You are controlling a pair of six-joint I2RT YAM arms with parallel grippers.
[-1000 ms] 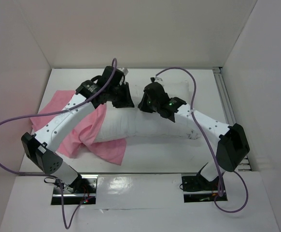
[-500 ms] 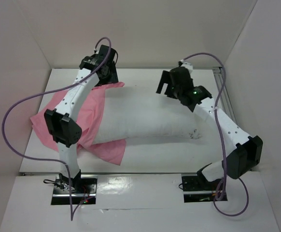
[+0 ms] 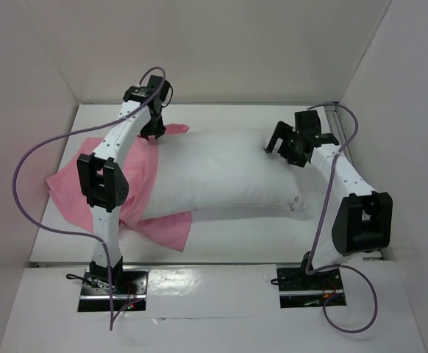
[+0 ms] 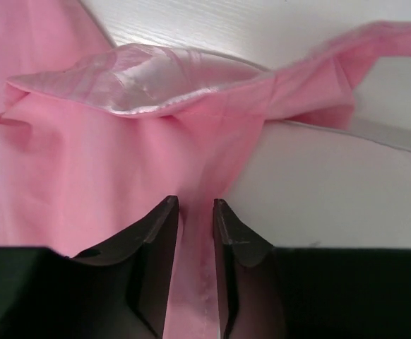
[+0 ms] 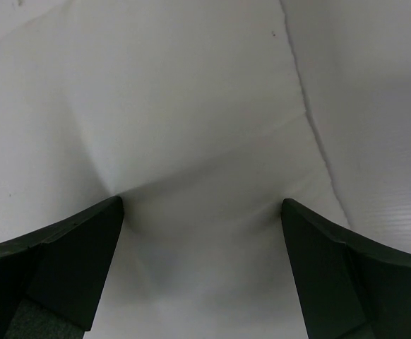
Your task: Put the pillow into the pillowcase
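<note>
Two grips: my left gripper [image 4: 195, 205] pinches the slippery-looking pillowcase [image 4: 85, 162] seam, and my right gripper [image 5: 202, 205] gapes over the soft pillow [image 5: 191, 106]. I'd grab its corner.

You see the right pincer [image 5: 202, 205] spread wide, dark fingers [image 5: 64, 254] in both lower corners. White pillow [image 5: 191, 106] fabric fills the gap between them, with creases fanning from each fingertip.
</note>
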